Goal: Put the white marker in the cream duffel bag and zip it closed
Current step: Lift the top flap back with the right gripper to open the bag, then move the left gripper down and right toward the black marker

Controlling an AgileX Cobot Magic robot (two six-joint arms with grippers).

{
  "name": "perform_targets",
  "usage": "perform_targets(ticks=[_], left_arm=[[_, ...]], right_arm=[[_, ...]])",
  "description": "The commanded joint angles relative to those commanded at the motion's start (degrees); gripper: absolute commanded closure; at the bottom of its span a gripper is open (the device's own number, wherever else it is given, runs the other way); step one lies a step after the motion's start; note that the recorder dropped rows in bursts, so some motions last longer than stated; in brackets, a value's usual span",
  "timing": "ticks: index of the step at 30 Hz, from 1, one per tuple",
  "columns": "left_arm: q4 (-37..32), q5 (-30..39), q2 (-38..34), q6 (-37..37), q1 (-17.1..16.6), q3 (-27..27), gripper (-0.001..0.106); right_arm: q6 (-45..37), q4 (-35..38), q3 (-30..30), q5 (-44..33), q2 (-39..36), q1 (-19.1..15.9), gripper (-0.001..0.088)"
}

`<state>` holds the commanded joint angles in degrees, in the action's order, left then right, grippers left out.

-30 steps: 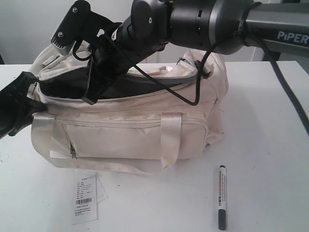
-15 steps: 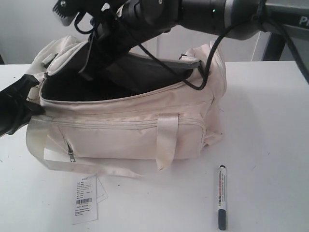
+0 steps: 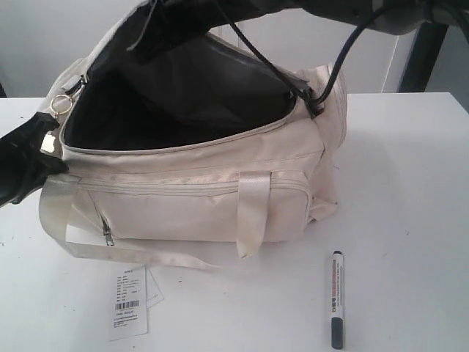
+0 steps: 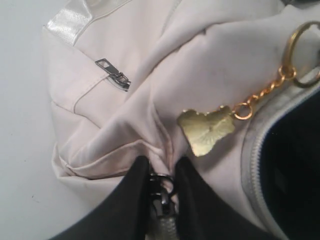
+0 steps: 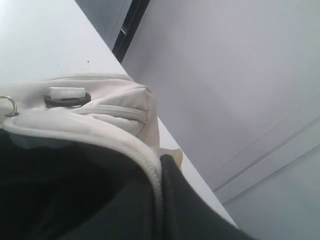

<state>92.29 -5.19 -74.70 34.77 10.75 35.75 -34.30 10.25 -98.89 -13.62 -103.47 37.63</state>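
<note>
Clamping zipper edge of top flap point(image 3: 212, 81) in right gripper point(image 5: 159, 190), holding cream duffel bag point(image 3: 190, 202) mouth wide for insertion. Pinching bag's end fabric beside metal clasp point(image 4: 162, 192) in left gripper point(image 4: 161, 172), anchoring bag against upward pull. Leaving white marker point(image 3: 336, 297) flat on table point(image 3: 410, 220), in front of bag's right end, ungrasped. Judging one pincer needing release before pickup.

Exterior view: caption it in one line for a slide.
Cream duffel bag gapes wide open; the white marker lies on the table in front of it, not yet inside.
</note>
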Motion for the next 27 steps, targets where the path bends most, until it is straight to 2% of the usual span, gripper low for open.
perform_targets(ticks=[27], left_arm=[[0.00,-1.85,0.00,-0.11,0.00,0.00,0.105]], right_arm=[[-0.38,0.00,0.00,10.89,3.00,-2.65,0.0868]])
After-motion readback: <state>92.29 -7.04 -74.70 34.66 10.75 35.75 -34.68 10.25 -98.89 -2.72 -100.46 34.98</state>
